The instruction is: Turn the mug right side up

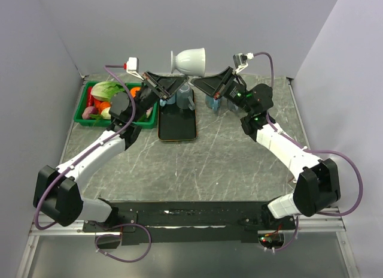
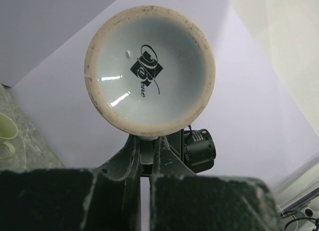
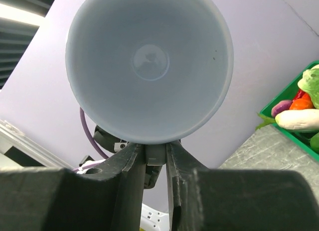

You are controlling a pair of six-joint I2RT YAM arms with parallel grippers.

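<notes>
A white mug (image 1: 190,61) hangs on its side above the back of the table, between both grippers. The left wrist view faces its base (image 2: 149,69), which carries a dark logo. Its empty inside (image 3: 149,66) fills the right wrist view. My left gripper (image 1: 178,81) comes in from the left and is shut on the mug's handle (image 2: 148,140) under the base. My right gripper (image 1: 202,81) comes in from the right, shut on the same handle (image 3: 155,154) below the rim. The top view barely shows the handle.
A green basket (image 1: 84,113) of vegetables stands at the back left. Beside it lies a black tray (image 1: 177,125) with a blue-grey cup (image 1: 185,97) at its far end. Another cup (image 1: 213,102) stands under the right gripper. Walls close in the back and both sides.
</notes>
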